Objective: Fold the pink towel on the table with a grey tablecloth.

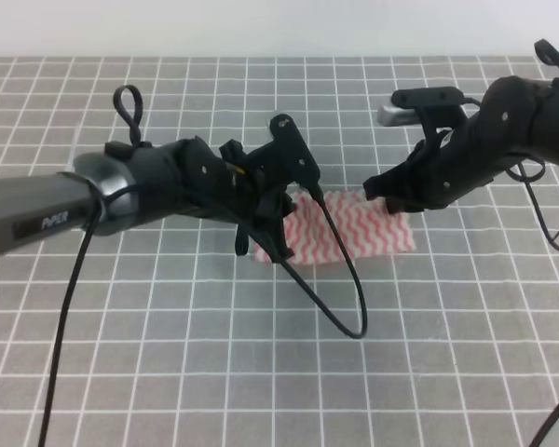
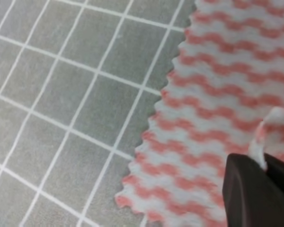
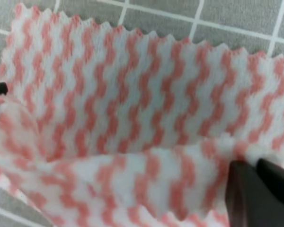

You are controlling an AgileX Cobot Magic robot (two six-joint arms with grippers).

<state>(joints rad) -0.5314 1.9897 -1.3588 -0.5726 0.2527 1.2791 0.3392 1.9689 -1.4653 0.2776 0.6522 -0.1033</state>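
The pink towel (image 1: 354,233) lies on the table with a grey tablecloth (image 1: 261,372), near the middle of the exterior view. My left gripper (image 1: 276,246) stands at the towel's left edge, shut on a pinch of it. In the left wrist view the dark fingers (image 2: 246,194) hold a raised tuft of the towel (image 2: 217,94). My right gripper (image 1: 380,192) is at the towel's far right corner, also shut on it. In the right wrist view its fingers (image 3: 251,198) grip a lifted fold of the towel (image 3: 132,94), which curls over the flat part.
A black cable (image 1: 354,317) from the left arm loops down onto the cloth in front of the towel. A small silver part sits on the right arm's wrist. The table's far edge (image 1: 261,58) meets a white wall.
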